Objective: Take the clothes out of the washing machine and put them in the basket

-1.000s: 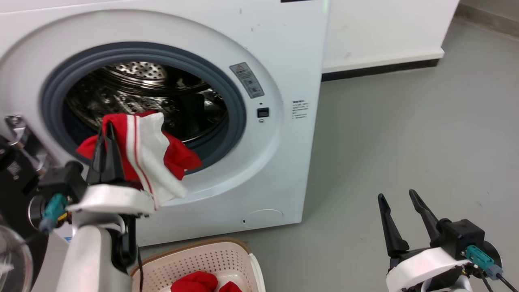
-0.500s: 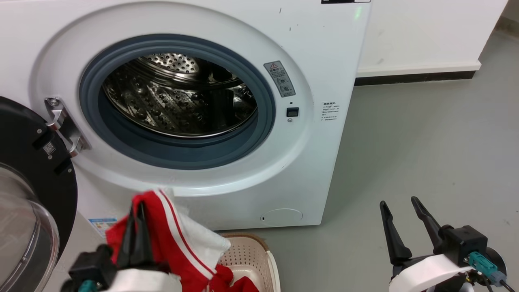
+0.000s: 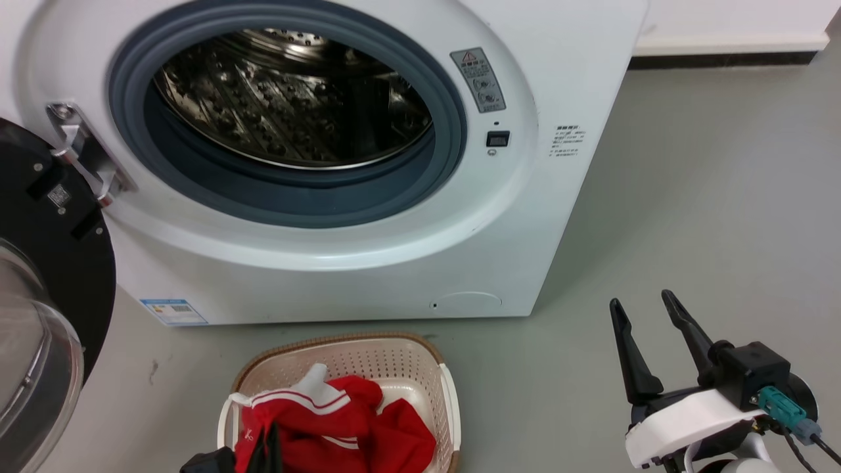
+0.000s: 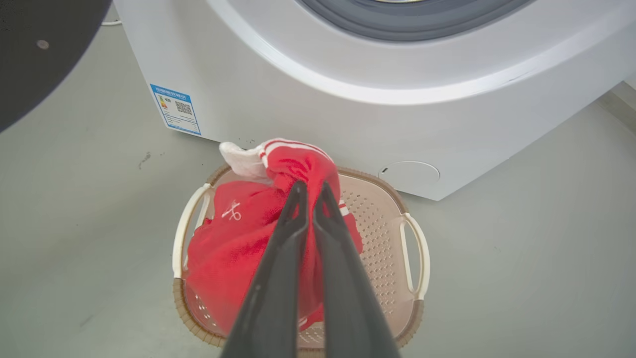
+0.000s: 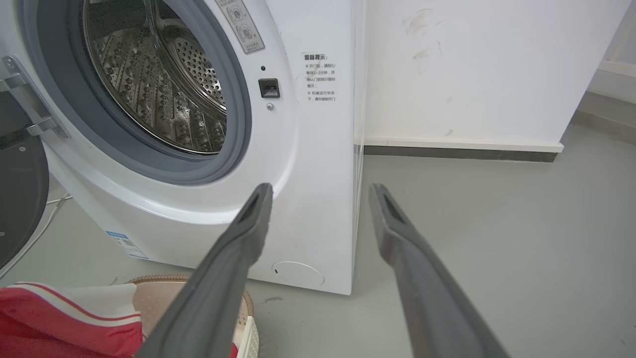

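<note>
The white washing machine [image 3: 394, 263] stands with its door open and only bare steel shows in the drum [image 3: 289, 98]. In front of it on the floor sits the cream basket [image 3: 341, 339] holding the red clothes [image 3: 341, 427] with white stripes. My left gripper [image 4: 310, 186] is shut on a red garment [image 4: 238, 233] bunched over the basket [image 4: 382, 233], its white-trimmed end sticking up at the back rim. In the head view the left gripper [image 3: 268, 447] pokes up at the bottom edge into the red pile. My right gripper [image 3: 640, 299] hovers open over bare floor to the right, holding nothing.
The round black-rimmed glass door [image 3: 46, 263] hangs open at the left, close to the basket. Grey floor [image 3: 690, 197] stretches to the right of the washer, up to a white wall with a dark skirting [image 5: 462, 154]. A cable [image 5: 30, 248] lies under the door.
The head camera has tilted down. My left gripper carried the red and white garment from the drum mouth down into the basket. The right gripper has stayed open in place.
</note>
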Robot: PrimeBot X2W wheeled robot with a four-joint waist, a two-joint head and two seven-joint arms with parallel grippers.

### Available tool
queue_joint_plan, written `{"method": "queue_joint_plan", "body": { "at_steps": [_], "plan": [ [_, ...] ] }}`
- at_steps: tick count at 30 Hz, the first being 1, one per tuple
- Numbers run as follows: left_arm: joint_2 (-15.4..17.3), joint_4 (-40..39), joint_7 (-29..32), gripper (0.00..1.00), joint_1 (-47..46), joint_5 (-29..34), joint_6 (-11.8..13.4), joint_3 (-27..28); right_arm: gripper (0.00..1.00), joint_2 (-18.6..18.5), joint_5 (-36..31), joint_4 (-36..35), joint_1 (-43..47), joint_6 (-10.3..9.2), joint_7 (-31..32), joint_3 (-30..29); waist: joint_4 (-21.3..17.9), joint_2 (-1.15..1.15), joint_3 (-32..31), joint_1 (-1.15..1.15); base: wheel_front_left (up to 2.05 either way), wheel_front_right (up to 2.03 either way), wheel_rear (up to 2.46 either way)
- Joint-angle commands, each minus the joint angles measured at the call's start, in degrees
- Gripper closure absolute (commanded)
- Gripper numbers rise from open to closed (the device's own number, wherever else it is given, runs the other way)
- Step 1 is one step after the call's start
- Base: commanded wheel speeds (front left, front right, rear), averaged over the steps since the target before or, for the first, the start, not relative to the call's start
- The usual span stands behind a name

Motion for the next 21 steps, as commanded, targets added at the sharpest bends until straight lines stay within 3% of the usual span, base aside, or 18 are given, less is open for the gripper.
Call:
{"method": "queue_joint_plan", "body": {
  "at_steps": [1, 13, 21],
  "plan": [
    [0.00, 2.09, -0.38, 1.00, -1.51, -0.75, -0.22, -0.42, 0.00, -0.03, -0.11, -0.17, -0.88, -0.03, -0.27, -0.02, -0.05, 0.00, 1.82, -0.01, 0.00, 0.00, 0.00],
    [-0.03, 20.12, -0.42, 1.00, -14.70, -3.77, -0.01, -1.83, 0.00, -0.02, -0.77, -0.91, -5.46, -0.04, -0.69, 0.79, -1.32, 0.00, 12.62, -0.01, 0.00, 0.00, 0.00],
    [0.00, 28.15, -0.38, 1.00, -23.37, -2.62, 0.79, 1.46, 0.00, -0.02, -0.50, -0.84, -8.69, -0.03, -1.57, 1.49, -4.33, 0.00, 20.41, -0.01, 0.00, 0.00, 0.00]
  ]
}}
